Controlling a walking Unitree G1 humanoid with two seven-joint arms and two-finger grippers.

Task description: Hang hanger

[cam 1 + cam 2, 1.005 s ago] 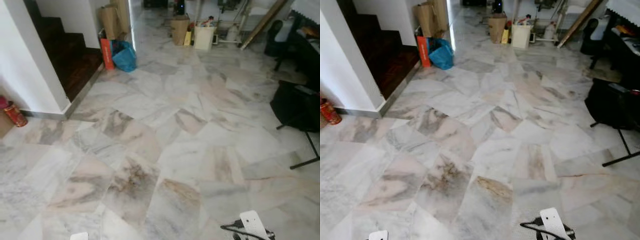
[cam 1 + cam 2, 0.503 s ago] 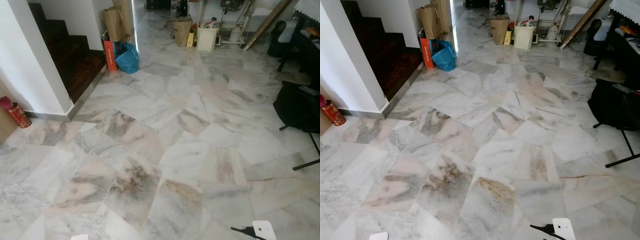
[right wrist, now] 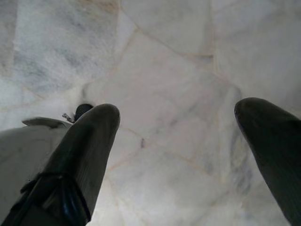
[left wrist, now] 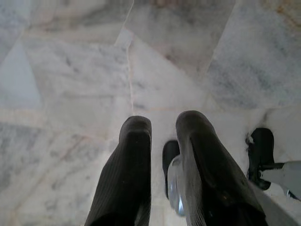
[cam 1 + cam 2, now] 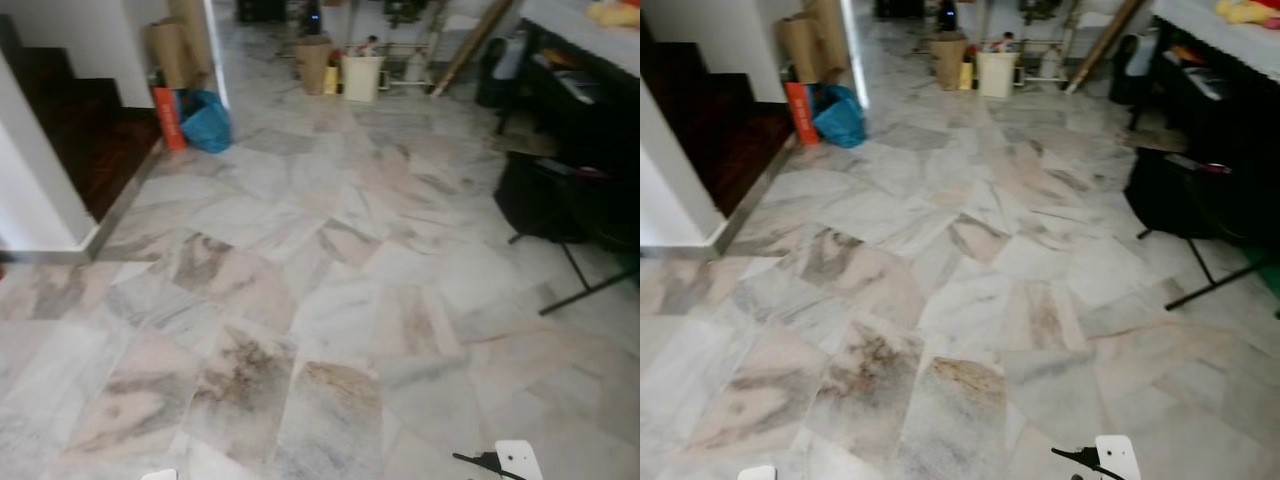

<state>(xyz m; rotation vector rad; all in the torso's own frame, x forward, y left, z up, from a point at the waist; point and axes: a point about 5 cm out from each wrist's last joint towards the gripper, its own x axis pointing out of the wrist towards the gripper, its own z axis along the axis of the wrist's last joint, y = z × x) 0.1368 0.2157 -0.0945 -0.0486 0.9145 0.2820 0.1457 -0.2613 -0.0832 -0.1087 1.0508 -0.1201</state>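
I am on a marble floor (image 5: 330,300) and the head views are blurred. My left gripper (image 4: 162,127) hangs over the tiles, its two black fingers (image 4: 129,160) close together with only a narrow gap. Through that gap I see a dark and silver part of my own body; I cannot make out anything held. My right gripper (image 3: 176,122) hangs over the floor too, fingers (image 3: 91,141) spread wide apart with bare tile between them. White wrist parts (image 5: 517,459) show at the bottom edge of the left eye view.
A dark staircase (image 5: 80,130) and a white wall corner (image 5: 30,200) stand on the left. An orange box (image 5: 165,117) and blue bag (image 5: 205,122) lie beside them. Boxes and a white bin (image 5: 360,77) sit far ahead. A black stand (image 5: 560,215) and dark furniture are on the right.
The whole picture has shifted left and become blurrier, so the camera has turned right. More of the dark furniture on the right is in view. Both arms still hang low.
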